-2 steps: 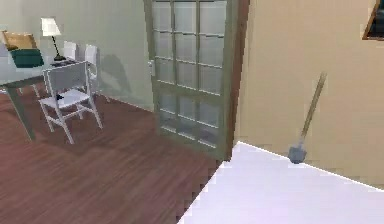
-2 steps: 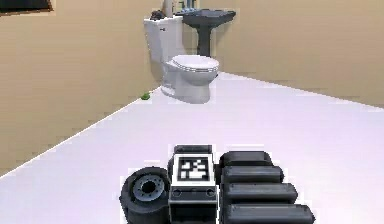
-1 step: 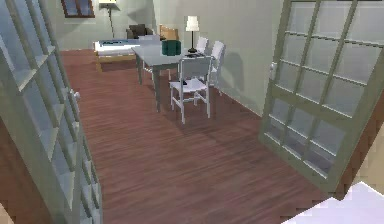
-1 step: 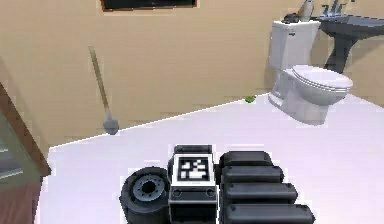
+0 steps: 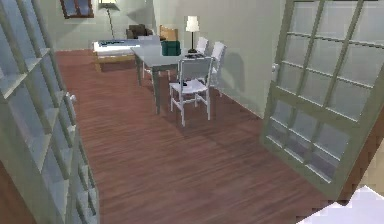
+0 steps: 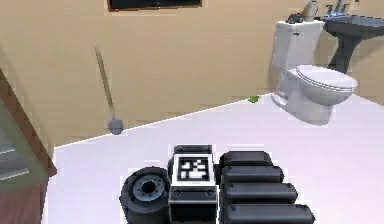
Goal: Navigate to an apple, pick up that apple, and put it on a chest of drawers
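Now | hand (image 6: 147,196) above white floor (image 6: 230,125) | holding anything: cannot tell

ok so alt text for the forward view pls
Wood-floored room seen between two glass-paned doors, with a pale table and white chairs in the middle. A dark green thing and a white-shaded lamp show at the table's far end, a low bed-like piece by the back wall.

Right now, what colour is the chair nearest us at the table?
White. The chair at the table shows best in the forward view.
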